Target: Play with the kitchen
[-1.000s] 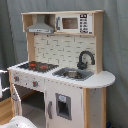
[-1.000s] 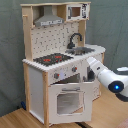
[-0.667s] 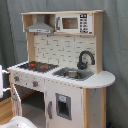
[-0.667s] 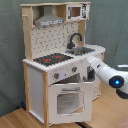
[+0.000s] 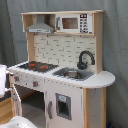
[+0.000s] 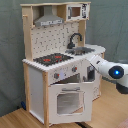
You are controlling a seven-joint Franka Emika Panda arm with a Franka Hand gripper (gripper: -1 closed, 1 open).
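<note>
Since a second ago, we see the white robot arm (image 6: 107,69) drawn slightly back toward the second exterior view's right, its blue-lit joint higher. It reaches leftward from that side toward the front of the tall white and light-wood toy kitchen (image 6: 57,60), level with the knobs beneath the black-red hob (image 6: 50,59). We cannot tell whether the gripper (image 6: 86,64) is open or holding anything. In both exterior views the kitchen stands upright on the wooden floor (image 6: 15,119), before a grey curtain (image 5: 12,30).
</note>
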